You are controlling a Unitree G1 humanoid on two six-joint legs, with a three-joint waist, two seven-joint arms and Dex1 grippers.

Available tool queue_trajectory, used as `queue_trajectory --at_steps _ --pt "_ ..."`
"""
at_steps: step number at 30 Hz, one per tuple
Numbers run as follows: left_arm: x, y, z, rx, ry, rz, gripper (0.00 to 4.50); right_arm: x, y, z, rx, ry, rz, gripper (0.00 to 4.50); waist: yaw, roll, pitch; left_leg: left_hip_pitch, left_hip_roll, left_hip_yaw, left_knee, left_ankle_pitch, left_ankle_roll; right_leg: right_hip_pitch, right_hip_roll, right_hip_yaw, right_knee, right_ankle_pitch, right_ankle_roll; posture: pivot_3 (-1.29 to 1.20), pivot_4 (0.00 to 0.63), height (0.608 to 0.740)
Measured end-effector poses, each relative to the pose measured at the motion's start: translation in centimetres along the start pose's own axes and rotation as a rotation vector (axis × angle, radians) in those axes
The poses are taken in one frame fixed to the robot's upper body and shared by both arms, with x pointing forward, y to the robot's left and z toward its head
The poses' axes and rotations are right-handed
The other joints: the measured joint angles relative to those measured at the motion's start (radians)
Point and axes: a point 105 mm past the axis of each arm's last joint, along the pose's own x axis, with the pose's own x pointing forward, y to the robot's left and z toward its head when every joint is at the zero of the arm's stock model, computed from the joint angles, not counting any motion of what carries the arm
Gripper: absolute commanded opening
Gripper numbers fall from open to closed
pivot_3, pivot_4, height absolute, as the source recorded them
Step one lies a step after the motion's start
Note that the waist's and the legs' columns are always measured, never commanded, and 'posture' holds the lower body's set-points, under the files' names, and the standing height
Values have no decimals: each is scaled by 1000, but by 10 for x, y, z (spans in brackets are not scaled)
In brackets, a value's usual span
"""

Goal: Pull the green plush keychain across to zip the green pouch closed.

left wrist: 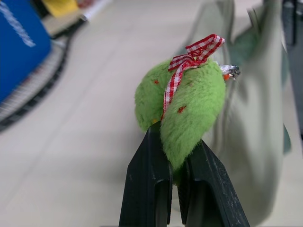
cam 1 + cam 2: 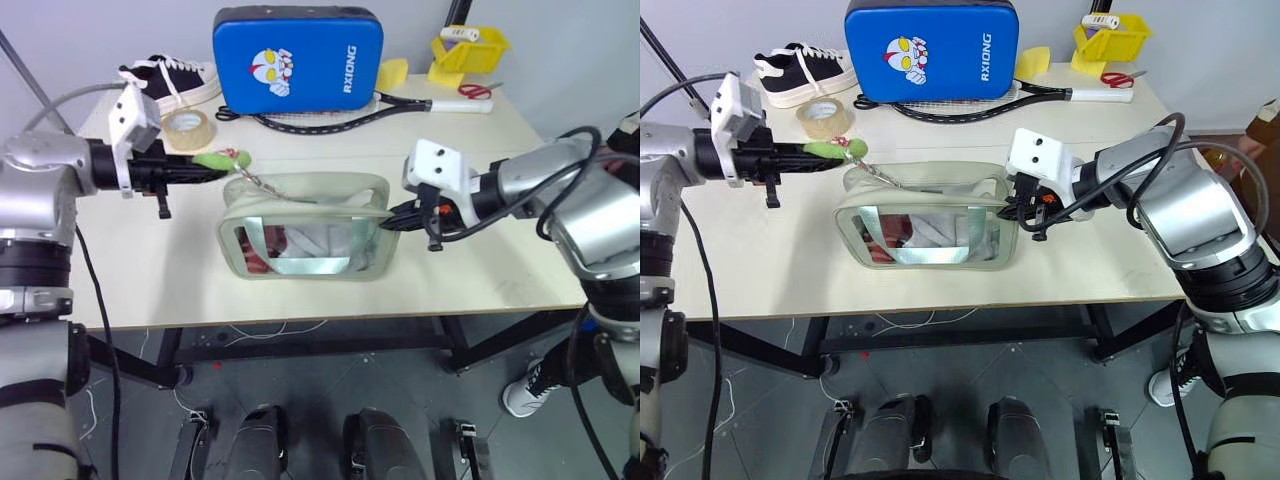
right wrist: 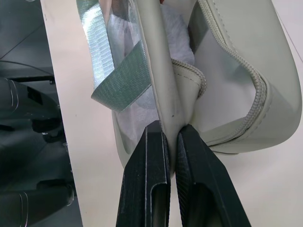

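Gripping the green plush keychain (image 1: 182, 106), left gripper (image 2: 205, 163) is clamped on the fuzzy charm at the pouch's far-left corner, fingers (image 1: 147, 189) pinching its lower end; a red-checked ribbon (image 1: 189, 59) is tied around it. Metal chain runs from the charm to the zipper near the middle of the opening. Green pouch (image 2: 305, 240) sits mid-table on the table (image 2: 150, 270), window face toward the near edge, mint strap (image 3: 118, 78) across it, top zipper gaping open along most of its length. Right gripper (image 2: 1020, 212) is closed on the pouch's right end, fingers (image 3: 147, 184) pinching the edge seam. Far side, left to right: black sneaker (image 2: 170, 78), tape roll (image 2: 190, 127), blue case (image 2: 297, 58), racket (image 2: 400, 105), yellow bin (image 2: 470, 50), scissors (image 2: 478, 91).
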Motion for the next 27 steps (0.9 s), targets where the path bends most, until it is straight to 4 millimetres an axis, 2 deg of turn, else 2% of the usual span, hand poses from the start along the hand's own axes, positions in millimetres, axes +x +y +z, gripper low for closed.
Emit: queue_trajectory --at_steps 6,12,15,18,22,25,27 --pt "1 1 -1 4 -3 7 44 0 0 0 0 1 -3 0 1 0 0 0 0 0 0 0 0 0 0 0 0 0 0 0 150 740" --pt "13 0 22 -8 -108 -13 44 0 0 -1 3 1 -5 0 2 0 0 0 0 0 1 0 0 0 0 0 0 0 0 0 150 740" --pt "30 -14 35 41 -120 -89 44 1 0 -1 5 -2 -7 0 2 0 0 0 0 0 1 0 0 1 0 0 0 0 0 0 150 740" --pt "48 -26 35 31 -113 -157 1028 3 0 0 6 -9 -6 0 -1 0 0 1 0 0 1 0 0 1 0 0 0 0 0 0 150 740" --pt "52 -33 37 11 -101 -196 3004 4 0 0 11 -11 -6 0 -4 0 0 1 0 -1 1 0 0 1 1 1 1 0 0 0 150 740" --pt "48 -30 35 23 -72 -173 4464 4 -1 0 12 -12 -7 0 -3 0 0 1 0 0 1 0 0 1 1 1 1 0 0 0 150 740" --pt "43 -26 33 45 -46 -140 4464 4 -1 0 12 -12 -9 0 -3 0 0 1 0 0 1 0 0 1 1 1 1 0 0 0 150 740"
